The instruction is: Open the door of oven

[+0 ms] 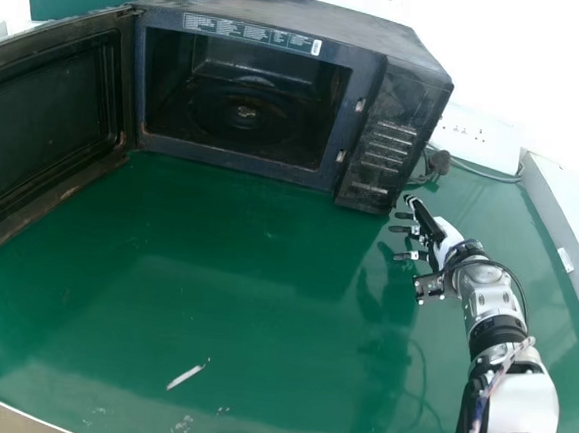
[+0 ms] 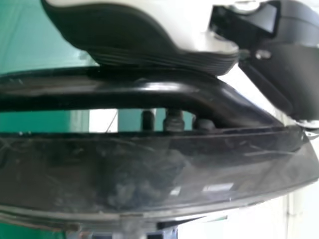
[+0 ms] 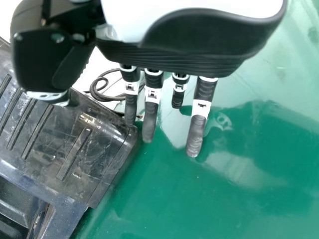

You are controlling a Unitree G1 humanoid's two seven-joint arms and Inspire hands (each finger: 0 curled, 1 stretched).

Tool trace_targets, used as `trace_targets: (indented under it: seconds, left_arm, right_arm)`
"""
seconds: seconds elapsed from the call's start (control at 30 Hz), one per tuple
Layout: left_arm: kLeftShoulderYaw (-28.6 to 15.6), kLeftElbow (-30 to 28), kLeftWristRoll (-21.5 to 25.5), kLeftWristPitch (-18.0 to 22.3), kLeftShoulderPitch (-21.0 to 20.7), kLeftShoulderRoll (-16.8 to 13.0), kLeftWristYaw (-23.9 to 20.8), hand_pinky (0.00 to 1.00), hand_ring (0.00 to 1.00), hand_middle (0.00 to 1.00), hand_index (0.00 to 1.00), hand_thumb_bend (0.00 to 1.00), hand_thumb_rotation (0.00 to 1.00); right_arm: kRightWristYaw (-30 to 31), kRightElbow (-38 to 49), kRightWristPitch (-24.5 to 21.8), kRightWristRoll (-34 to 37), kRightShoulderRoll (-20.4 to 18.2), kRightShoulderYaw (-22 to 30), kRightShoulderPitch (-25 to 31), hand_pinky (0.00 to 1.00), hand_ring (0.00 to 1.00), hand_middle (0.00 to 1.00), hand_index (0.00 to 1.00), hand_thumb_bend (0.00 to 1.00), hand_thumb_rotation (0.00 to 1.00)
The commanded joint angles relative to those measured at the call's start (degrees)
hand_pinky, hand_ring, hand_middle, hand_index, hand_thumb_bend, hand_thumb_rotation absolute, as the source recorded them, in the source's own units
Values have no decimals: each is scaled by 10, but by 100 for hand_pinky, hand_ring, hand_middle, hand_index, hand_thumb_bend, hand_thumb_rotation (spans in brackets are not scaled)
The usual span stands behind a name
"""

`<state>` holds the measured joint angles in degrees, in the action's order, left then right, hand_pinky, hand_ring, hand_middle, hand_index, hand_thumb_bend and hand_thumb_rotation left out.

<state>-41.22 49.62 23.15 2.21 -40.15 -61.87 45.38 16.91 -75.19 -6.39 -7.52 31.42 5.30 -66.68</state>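
The black, boxy metal oven point(image 1: 286, 11) faces near, its long axis left to right, on the far part of the glossy green table point(image 1: 213, 301). Its framed black door point(image 1: 47, 107) stands wide, pointing near-left. The left hand point(image 2: 149, 57) is curled round the curved black handle point(image 2: 164, 87); the right hand point(image 1: 447, 234), fingers straight, empty, is just beside the oven's right edge.

One oven point(image 1: 286, 12) is seen, fitted with one door point(image 1: 48, 97) and one handle point(image 2: 159, 88). One green bench point(image 1: 215, 271), one white socket box point(image 1: 481, 141) and one black plug point(image 1: 438, 162) are also counted.
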Motion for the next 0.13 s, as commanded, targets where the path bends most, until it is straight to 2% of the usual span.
trace_targets:
  seconds: [0.0, 0.1]
  left_arm:
    - [-129, 11, 91, 57, -152, -84, -195, 69, 83, 86, 86, 99, 100]
    - [-126, 13, 90, 60, -159, -83, -199, 70, 84, 88, 88, 99, 100]
  right_arm:
    - [6, -24, -24, -10, 0, -5, 37, 67, 72, 72, 85, 61, 100]
    - [2, -24, -26, -9, -1, -3, 36, 65, 71, 71, 83, 63, 100]
